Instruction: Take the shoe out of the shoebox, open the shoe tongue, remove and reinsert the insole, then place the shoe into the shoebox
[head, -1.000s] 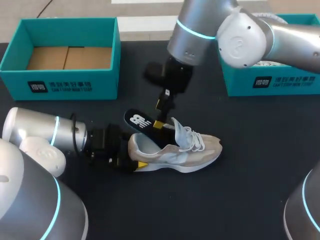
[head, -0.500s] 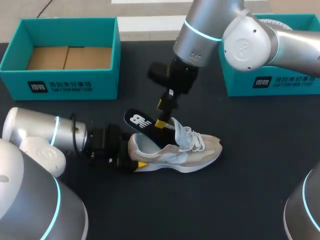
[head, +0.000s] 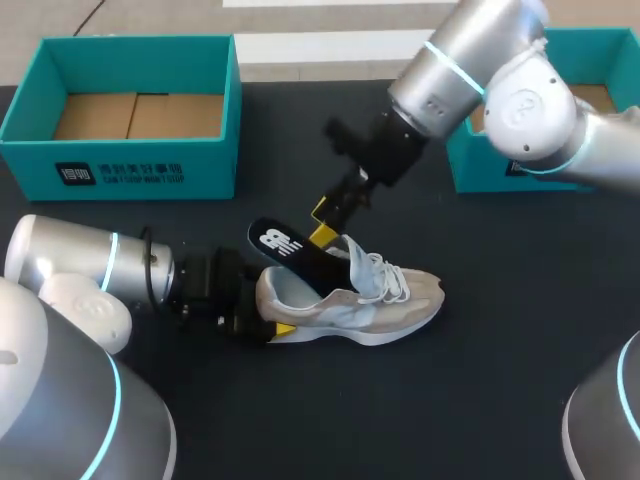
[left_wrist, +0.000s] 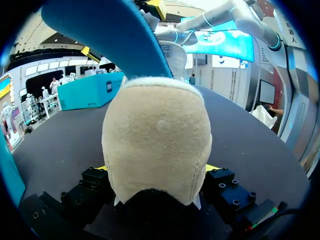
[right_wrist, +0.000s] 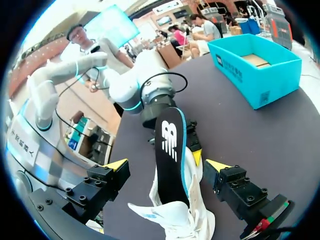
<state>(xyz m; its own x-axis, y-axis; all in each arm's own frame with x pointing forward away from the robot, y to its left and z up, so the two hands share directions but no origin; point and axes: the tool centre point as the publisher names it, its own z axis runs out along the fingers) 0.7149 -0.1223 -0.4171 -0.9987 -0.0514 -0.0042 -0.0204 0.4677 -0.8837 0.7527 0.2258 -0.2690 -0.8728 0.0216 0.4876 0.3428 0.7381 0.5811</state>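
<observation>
Evidently the shoe (head: 372, 298) sits on the table (head: 500, 360), heel clamped in the left gripper (head: 265, 318), while the right gripper (head: 322, 222), fingers (right_wrist: 116, 165) apart, straddles the half-out insole (head: 283, 248), likely light and bendy, best pinched near its raised end.

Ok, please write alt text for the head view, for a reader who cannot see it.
A beige and white sneaker stands on the black table, its heel clamped by the left gripper, with a black insole with a white logo sticking up out of its opening. The right gripper hangs open over the insole.
</observation>
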